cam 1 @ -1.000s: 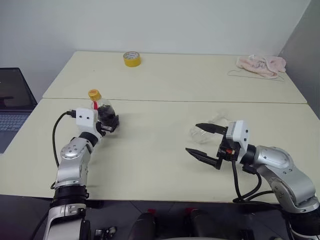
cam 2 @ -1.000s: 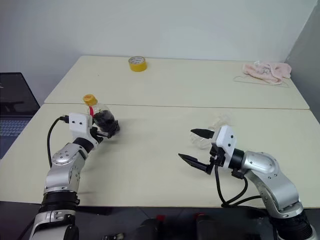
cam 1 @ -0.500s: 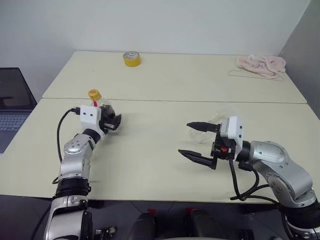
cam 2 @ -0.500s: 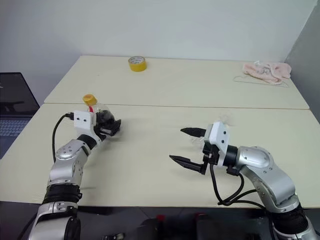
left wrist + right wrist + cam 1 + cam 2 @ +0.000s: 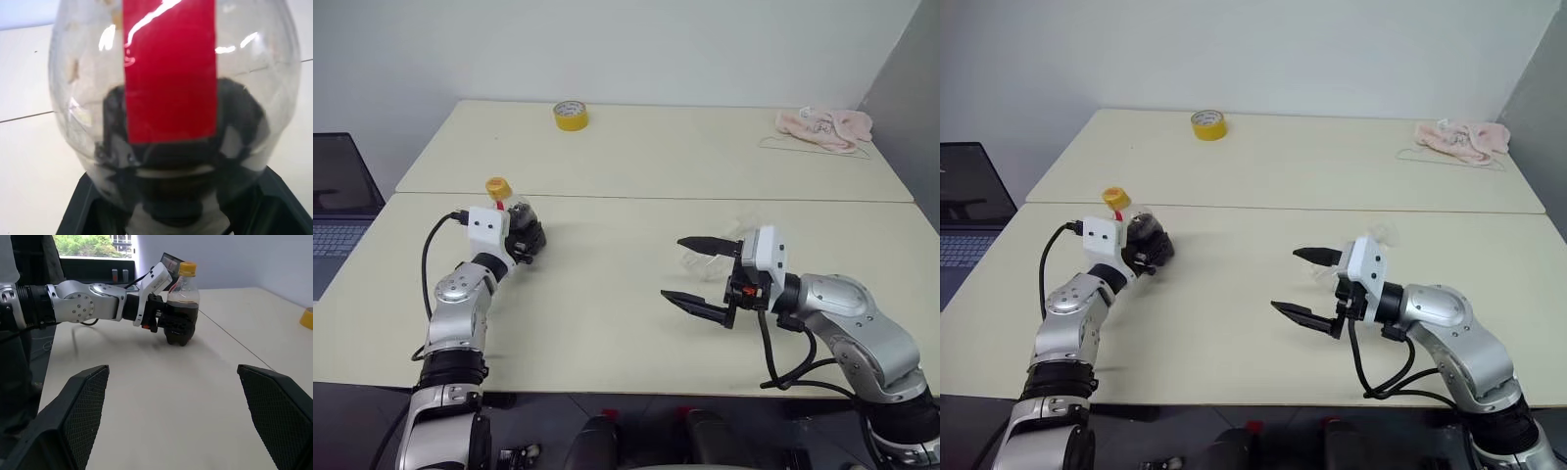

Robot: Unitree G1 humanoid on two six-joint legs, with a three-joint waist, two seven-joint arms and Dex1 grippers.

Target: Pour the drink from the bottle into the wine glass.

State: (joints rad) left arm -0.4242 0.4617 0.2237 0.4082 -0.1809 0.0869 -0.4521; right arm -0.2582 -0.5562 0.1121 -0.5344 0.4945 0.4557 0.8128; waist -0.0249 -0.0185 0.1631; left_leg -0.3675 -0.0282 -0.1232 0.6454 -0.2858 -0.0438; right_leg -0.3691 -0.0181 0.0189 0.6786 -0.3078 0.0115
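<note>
Left eye view gives me the cream table (image 5: 626, 323) with my left gripper (image 5: 527, 241) closed around the lower body of the bottle (image 5: 512, 223), which stands upright near the table's left side with its yellow cap (image 5: 497, 185) on. From the right wrist view I can see the drink (image 5: 181, 318) filling the lower half of the bottle, dark brown, and the black fingers (image 5: 168, 322) pressed against both sides of it. Left wrist view puts the bottle right up against the camera, red label (image 5: 169, 73) facing me, a finger at each lower corner.

My right gripper (image 5: 697, 275) hangs above the table on the right side, pointing toward the left, its two fingers spread wide with nothing between them. The wine glass (image 5: 713, 257) sits just behind that gripper; it looks to be lying on its side, though I cannot tell for certain.

Farther back, a yellow tape roll (image 5: 571, 116) rests on the rear table, and a pink cloth (image 5: 825, 128) lies at its far right corner. A laptop (image 5: 337, 211) sits off the left edge.
</note>
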